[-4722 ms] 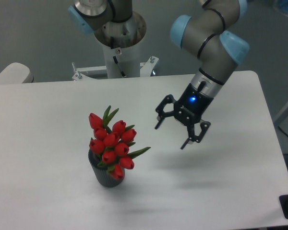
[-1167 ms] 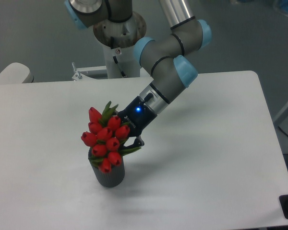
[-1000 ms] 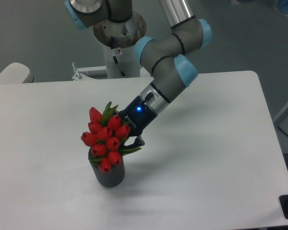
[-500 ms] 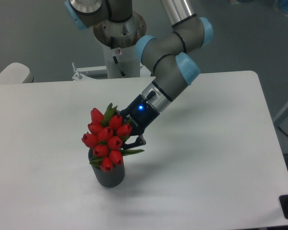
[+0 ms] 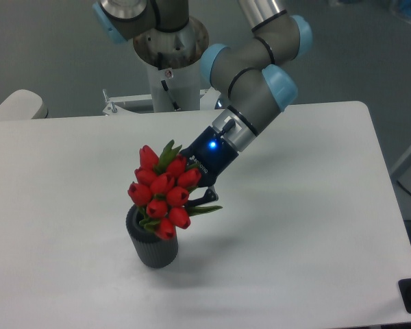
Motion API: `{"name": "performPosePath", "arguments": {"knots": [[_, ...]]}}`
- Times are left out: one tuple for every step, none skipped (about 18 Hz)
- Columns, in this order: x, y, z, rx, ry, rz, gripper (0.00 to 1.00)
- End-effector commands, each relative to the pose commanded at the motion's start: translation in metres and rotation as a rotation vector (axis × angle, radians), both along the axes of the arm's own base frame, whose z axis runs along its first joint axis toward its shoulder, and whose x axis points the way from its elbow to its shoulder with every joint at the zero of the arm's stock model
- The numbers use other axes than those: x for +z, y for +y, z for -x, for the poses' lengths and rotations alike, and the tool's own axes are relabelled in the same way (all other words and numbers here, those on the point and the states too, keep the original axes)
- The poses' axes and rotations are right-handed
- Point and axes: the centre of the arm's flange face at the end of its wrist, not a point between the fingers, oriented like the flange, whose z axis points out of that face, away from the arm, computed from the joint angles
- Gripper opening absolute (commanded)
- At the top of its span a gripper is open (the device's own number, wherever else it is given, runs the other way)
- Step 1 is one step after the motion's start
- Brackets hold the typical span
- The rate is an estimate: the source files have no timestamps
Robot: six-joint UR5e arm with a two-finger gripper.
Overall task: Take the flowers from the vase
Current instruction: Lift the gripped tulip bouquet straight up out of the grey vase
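Nearest to you, the lower part of the frame is bare white desk (image 5: 294,274), with a small dark object cut off at the lower right corner.

Just left of centre and a little below the middle stands the vase (image 5: 152,245), a small dark grey ribbed pot, upright on the desk. Its thick round rim shows on the left side; the right side of the rim is hidden by blooms.

Above the vase you see the flowers (image 5: 164,193), a tight bunch of red tulip buds with pointed green leaves. The bunch tilts slightly, its top leaning to the upper right. The lowest buds overlap the vase mouth. The stems are hidden, so you cannot tell whether they are still inside the vase or already above it.

Directly behind the bunch on its right is the tool (image 5: 195,186), black, with a blue light glowing on its body. It is clenched around the flowers, gripping them from the right side. One dark finger shows just below the right-hand buds; the other is hidden behind the blooms.

From the tool the arm (image 5: 253,75) rises to the upper right, grey with pale blue joint caps, and leaves the frame at the top.

Farthest back, at the upper middle, the arm's white base pedestal (image 5: 168,68) stands at the far desk edge.
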Motion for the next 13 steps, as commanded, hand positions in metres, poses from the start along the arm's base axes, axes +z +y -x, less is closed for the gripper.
{"name": "performPosePath", "arguments": {"knots": [[0.007, -0.003, 0.0, 0.013, -0.008, 0.002, 0.33], [0.01, -0.003, 0.001, 0.02, -0.014, 0.004, 0.33], [0.016, -0.003, 0.001, 0.025, -0.014, 0.002, 0.33], [0.021, -0.004, 0.001, 0.031, -0.019, 0.001, 0.33], [0.025, -0.004, 0.002, 0.036, -0.024, -0.001, 0.33], [0.03, -0.005, 0.002, 0.04, -0.031, -0.006, 0.33], [0.035, -0.005, 0.002, 0.043, -0.036, -0.011, 0.33], [0.041, -0.003, 0.002, 0.045, -0.039, -0.015, 0.33], [0.047, -0.003, 0.003, 0.051, -0.044, -0.014, 0.33], [0.053, -0.004, 0.003, 0.056, -0.049, -0.019, 0.33], [0.058, -0.005, 0.001, 0.058, -0.053, -0.023, 0.33], [0.063, -0.007, -0.001, 0.059, -0.045, -0.028, 0.33], [0.065, -0.008, -0.002, 0.059, -0.043, -0.03, 0.33]]}}
